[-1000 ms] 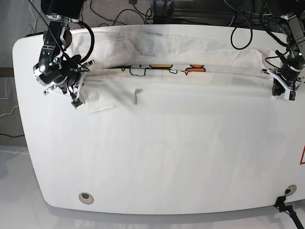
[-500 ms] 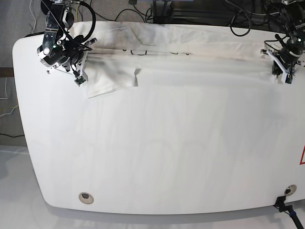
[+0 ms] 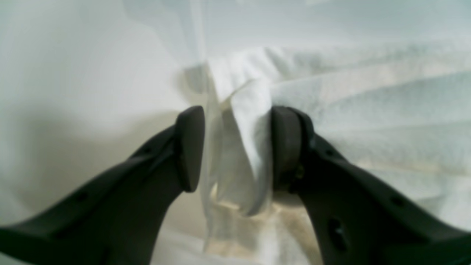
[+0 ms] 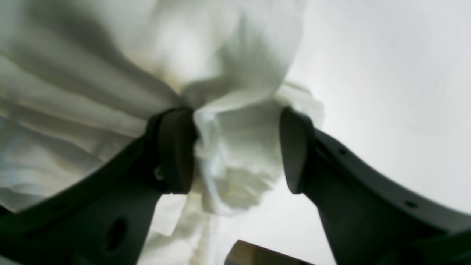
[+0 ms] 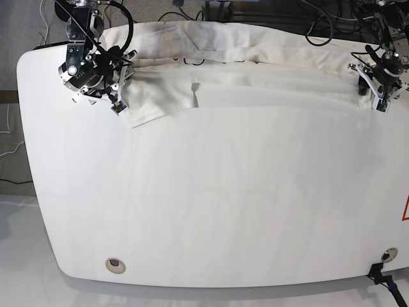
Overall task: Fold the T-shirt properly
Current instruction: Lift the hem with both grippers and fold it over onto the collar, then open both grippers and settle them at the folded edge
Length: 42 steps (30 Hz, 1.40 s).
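The white T-shirt lies in a long folded band along the table's far edge, with one sleeve sticking out toward the front on the left. Only a thin line of dark print shows near the top fold. My left gripper is at the shirt's right end. In the left wrist view its jaws stand partly apart with a loose fold of cloth between them. My right gripper is at the shirt's left end. Its jaws are partly apart around bunched cloth.
The white tabletop stretches in front of the shirt. A round grommet hole sits near the front left. A black clamp is at the front right corner. Cables hang behind the far edge.
Both grippers moved toward the far edge and carried the shirt's fold with them. The coloured print strip seen a second ago is now almost covered.
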Available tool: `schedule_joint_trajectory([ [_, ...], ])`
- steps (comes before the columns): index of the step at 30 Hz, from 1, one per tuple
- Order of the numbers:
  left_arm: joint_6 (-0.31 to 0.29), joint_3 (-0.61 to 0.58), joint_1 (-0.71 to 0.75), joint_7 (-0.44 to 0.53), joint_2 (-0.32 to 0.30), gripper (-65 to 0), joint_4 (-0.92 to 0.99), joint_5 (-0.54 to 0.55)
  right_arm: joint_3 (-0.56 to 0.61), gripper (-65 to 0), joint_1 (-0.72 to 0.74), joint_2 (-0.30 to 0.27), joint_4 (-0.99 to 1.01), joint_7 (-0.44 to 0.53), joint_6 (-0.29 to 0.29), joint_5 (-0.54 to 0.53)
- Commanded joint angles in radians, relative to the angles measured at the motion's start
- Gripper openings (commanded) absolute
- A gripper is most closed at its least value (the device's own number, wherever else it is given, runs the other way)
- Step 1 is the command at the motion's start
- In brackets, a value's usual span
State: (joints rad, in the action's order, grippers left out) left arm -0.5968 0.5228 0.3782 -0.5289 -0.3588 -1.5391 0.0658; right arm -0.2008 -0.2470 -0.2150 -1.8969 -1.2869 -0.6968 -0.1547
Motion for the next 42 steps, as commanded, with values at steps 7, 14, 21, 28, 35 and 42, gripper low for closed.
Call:
schedule_joint_trajectory([
  [7, 0.004, 0.063, -0.037, 0.003, -0.019, -38.6, -0.016, -0.013, -0.004, -29.5, 0.022, -0.076, -0.017, 0.034, -0.001, -0.001],
  [14, 0.004, 0.110, -0.034, 0.003, -0.018, -38.6, -0.016, -0.013, -0.004, -29.5, 0.070, -0.070, 0.007, 0.054, -0.001, -0.001],
  [21, 0.002, 0.145, -0.032, 0.003, -0.013, -38.6, -0.044, -0.005, -0.006, -29.5, 0.153, -0.070, 0.020, 0.072, -0.001, -0.004],
  [28, -0.002, 0.138, -0.066, 0.002, 0.039, -38.6, -0.211, 0.025, -0.006, -29.5, 0.211, -0.068, -0.013, 0.066, -0.001, -0.009],
  [35, -0.002, 0.132, -0.092, -0.127, 0.037, -38.6, -0.297, 0.039, -0.062, -29.5, 0.183, -0.056, -0.082, -0.026, -0.001, -0.046],
  [42, -0.002, 0.125, -0.063, -0.127, 0.048, -38.6, -0.297, 0.039, -0.254, -29.5, 0.133, -0.028, -0.082, -0.109, -0.001, -0.374],
])
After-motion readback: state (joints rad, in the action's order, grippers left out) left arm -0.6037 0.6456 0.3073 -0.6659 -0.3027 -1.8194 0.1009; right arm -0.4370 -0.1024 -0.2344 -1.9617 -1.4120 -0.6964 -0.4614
